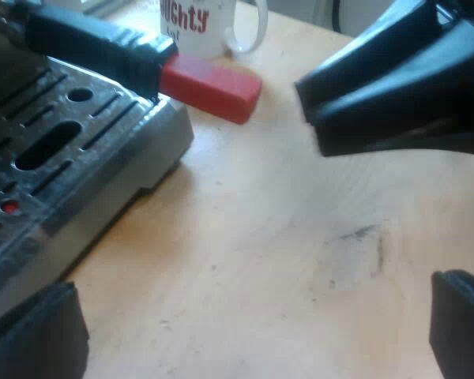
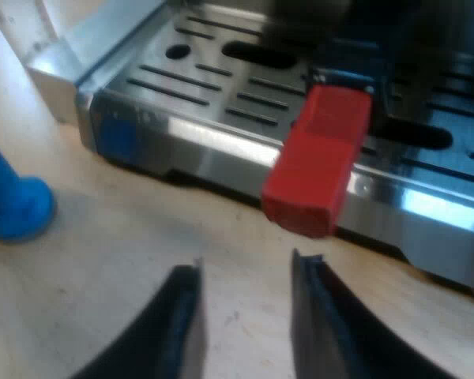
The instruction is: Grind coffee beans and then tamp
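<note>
The holder's dark handle (image 1: 95, 39) is locked into the espresso machine's front and reaches out over the drip tray (image 1: 55, 158). Its red end (image 2: 316, 162) juts past the tray's edge. My right gripper (image 2: 247, 264) is open just short of that red end, low over the wooden table, with nothing between its fingers. From the left wrist view the right gripper (image 1: 308, 114) hangs a short way from the red end (image 1: 211, 85). My left gripper (image 1: 258, 283) is wide open over bare table beside the tray. A blue tamper (image 2: 12, 205) stands on the table near the tray's corner.
A white mug (image 1: 209, 24) with red lettering stands on the table just beyond the red end. The slotted metal drip tray (image 2: 221, 79) has a raised front edge. The wooden table (image 1: 300, 253) lies bare between my left fingers.
</note>
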Robot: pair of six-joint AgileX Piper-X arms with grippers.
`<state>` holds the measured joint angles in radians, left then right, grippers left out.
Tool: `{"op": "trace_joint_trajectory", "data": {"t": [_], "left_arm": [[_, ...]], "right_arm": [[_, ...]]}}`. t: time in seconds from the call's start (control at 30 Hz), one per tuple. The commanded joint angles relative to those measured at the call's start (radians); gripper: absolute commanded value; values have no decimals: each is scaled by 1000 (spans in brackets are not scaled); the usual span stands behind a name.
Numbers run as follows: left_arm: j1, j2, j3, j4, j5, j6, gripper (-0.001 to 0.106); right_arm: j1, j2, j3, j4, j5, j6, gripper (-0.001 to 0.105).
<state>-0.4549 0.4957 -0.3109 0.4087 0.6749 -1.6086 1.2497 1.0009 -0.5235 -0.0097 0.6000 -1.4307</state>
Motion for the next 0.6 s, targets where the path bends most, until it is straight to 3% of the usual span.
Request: {"op": "trace_joint_trajectory", "data": {"t": [0.03,0.6], "left_arm": [[-24,-1,0,-20,18,6,90],[-39,-1,0,-20,18,6,90]], "right_arm": [[1,42,-2,-56,27,-1,16],[-2,139,-2,-160,170,21,16]]}}
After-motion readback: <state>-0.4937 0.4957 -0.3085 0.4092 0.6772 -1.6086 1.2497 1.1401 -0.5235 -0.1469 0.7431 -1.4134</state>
